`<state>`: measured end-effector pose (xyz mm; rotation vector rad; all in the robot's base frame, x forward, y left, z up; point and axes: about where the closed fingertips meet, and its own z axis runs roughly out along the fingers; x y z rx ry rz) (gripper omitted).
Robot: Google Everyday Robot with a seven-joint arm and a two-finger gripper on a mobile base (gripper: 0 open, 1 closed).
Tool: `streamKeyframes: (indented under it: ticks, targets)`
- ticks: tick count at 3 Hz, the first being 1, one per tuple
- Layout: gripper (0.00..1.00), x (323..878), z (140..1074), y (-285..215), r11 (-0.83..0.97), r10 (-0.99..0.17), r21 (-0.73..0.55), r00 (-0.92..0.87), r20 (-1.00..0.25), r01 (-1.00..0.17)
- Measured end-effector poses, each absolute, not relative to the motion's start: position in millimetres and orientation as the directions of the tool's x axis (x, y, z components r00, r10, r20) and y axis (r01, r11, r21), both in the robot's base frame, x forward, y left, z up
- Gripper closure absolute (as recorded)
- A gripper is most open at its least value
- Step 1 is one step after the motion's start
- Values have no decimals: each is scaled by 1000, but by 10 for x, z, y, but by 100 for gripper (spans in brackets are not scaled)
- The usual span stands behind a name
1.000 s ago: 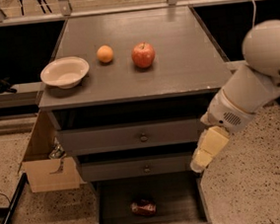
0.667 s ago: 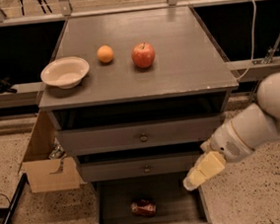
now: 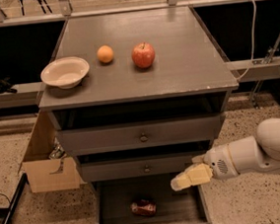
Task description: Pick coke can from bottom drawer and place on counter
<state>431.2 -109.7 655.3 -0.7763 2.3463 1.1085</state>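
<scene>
Down at 4 o'clock in the view, the pincer (image 3: pixel 190 177) hangs over the right-hand end of the open bottom drawer (image 3: pixel 114 208), just in front of the shut drawer above it. Whether it is open or closed I cannot tell; it carries nothing that I can see.

A second ago it sat higher, beside the two shut drawers on the right, with the white arm (image 3: pixel 262 151) bulking up near the counter's edge. Since then the arm has swung down and reached in from 3 o'clock, so the pincer has come level with the mouth of the drawer. I take that as the approach nearly done and the grab not yet begun.

One coke can (image 3: pixel 143 208) lies on its side on the dark drawer floor, near the middle, at about 8 o'clock from the pincer and apart from it. The pincer will likely need to go lower and leftward to reach it.

On the counter (image 3: pixel 190 64) stand one apple (image 3: pixel 143 55), one orange (image 3: pixel 105 54) at its 9 o'clock, and one pale bowl (image 3: pixel 65 71) further left. The right half looks like the roomy spot for the can.

Drawers: three, two shut with one knob each and one open. One cardboard box (image 3: pixel 49 172) sits on the floor at the cabinet's 9 o'clock.
</scene>
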Motion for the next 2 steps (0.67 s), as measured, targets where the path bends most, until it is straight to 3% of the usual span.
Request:
streamKeyframes:
  ticks: [2]
  targets:
    - [0, 4321, 6431, -1042, 516, -239, 597, -772, -588, -615]
